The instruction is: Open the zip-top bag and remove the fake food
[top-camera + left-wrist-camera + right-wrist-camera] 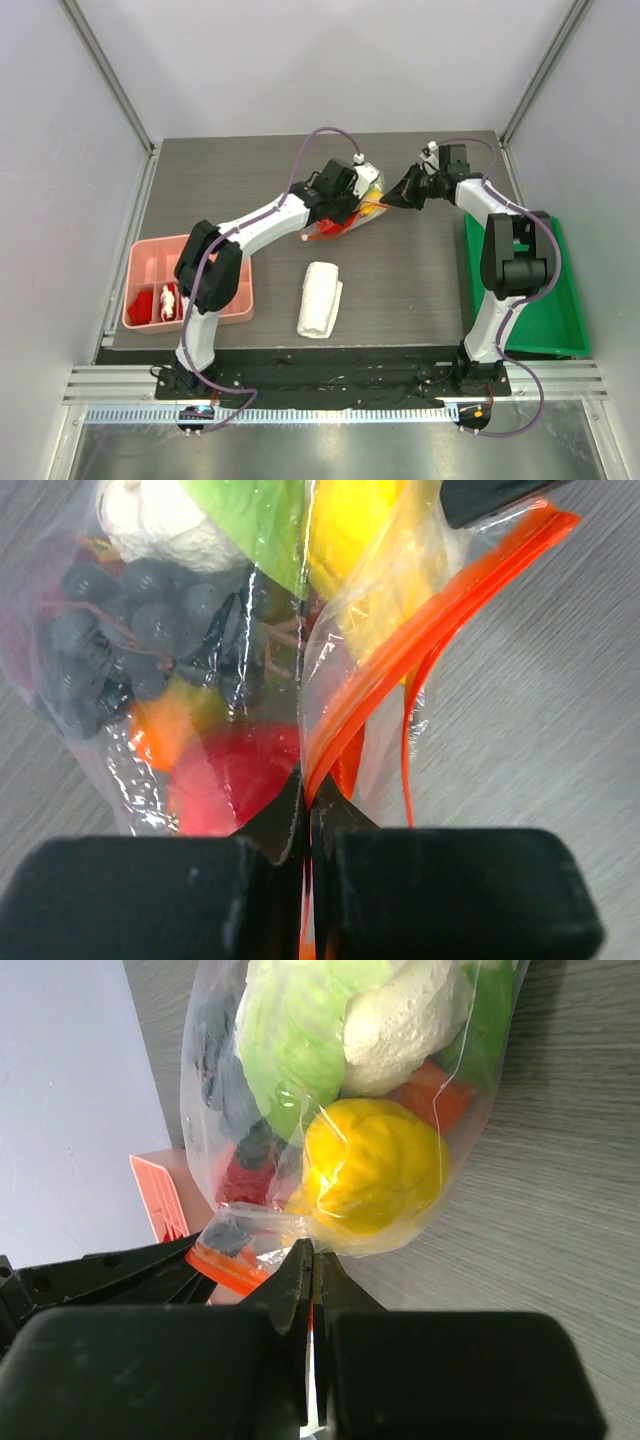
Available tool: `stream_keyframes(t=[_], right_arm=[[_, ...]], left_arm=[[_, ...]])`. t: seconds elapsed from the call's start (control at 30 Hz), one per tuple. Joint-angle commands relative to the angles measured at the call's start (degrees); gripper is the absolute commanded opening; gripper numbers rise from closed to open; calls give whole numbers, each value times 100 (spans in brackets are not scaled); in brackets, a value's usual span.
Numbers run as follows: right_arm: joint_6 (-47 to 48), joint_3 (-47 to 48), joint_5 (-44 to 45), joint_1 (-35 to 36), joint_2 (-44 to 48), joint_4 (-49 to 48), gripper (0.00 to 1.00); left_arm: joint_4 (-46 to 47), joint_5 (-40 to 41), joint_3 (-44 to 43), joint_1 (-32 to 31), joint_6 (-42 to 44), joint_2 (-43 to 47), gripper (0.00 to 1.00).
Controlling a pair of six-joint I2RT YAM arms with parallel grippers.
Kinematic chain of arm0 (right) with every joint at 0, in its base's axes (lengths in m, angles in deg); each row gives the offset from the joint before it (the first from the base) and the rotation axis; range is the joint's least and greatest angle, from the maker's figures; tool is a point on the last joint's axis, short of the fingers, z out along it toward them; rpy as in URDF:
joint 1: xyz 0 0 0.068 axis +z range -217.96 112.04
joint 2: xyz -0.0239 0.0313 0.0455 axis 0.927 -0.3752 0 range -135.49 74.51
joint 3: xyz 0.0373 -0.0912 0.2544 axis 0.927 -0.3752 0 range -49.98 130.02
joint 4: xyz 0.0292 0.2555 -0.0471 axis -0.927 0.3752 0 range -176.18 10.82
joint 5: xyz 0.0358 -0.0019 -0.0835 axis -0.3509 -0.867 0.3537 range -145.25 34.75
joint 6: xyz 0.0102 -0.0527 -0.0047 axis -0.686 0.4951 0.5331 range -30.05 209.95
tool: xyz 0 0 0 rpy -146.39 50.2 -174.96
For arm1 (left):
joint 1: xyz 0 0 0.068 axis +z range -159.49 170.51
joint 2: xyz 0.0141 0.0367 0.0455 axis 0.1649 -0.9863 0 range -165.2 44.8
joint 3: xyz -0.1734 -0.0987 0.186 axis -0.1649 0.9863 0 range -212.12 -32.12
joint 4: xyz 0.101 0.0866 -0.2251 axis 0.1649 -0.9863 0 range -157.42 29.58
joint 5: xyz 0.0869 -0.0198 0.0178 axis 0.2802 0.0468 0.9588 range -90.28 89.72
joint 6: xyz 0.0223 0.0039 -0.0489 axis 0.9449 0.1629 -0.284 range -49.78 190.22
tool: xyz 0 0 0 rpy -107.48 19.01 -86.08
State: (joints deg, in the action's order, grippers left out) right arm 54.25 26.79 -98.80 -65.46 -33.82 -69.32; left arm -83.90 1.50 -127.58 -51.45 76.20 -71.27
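The clear zip-top bag (366,196) lies at the back middle of the table between both grippers. Its orange-red zip strip (432,628) stands partly parted. My left gripper (308,780) is shut on one side of that strip. My right gripper (312,1256) is shut on the bag's plastic lip by the strip (226,1268). The fake food is inside the bag: dark purple grapes (125,630), a red piece (235,772), a yellow piece (370,1165), a green leafy piece (290,1050) and a white lumpy piece (400,1015). In the top view the left gripper (352,212) and right gripper (392,200) meet at the bag's mouth.
A pink compartment tray (236,300) with small red pieces sits at the front left. A folded white cloth (320,298) lies in front of the bag. A green bin (548,300) stands along the table's right edge. Walls enclose the table's back and sides.
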Motion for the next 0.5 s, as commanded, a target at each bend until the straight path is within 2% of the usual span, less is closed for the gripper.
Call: stream_keyframes(t=[0.0, 0.03, 0.07, 0.1, 0.13, 0.17, 0.2, 0.27, 0.4, 0.47], right_arm=[[403, 1071, 644, 109, -124, 453, 14], [615, 1433, 1438, 188, -292, 867, 21], [783, 1794, 1872, 302, -441, 1280, 30], [915, 2285, 2251, 443, -547, 1902, 47], [960, 2403, 2916, 488, -635, 2100, 53], [916, 2317, 3149, 497, -602, 2206, 63], [855, 2185, 3395, 506, -366, 2199, 67], [636, 1730, 4053, 506, 81, 2155, 73], [354, 519, 4355, 549, 1154, 1778, 73], [301, 234, 4766, 628, 1750, 1776, 73]], left_arm=[[-226, -107, -516, 29, -1184, 366, 0], [-322, -143, -805, 29, -1604, 314, 0], [-376, -369, -981, 29, -1852, 270, 0], [-498, -467, -1140, 29, -2046, 217, 0], [-543, -590, -1481, 29, -2335, 86, 0], [-578, -661, -1615, 29, -2434, 15, 0], [-683, -592, -1738, 29, -2496, -47, 0], [-858, -373, -2176, 29, -2601, -335, 0], [-790, -538, -2258, 29, -2733, -460, 0], [-640, -678, -2240, 21, -2760, -487, 0]])
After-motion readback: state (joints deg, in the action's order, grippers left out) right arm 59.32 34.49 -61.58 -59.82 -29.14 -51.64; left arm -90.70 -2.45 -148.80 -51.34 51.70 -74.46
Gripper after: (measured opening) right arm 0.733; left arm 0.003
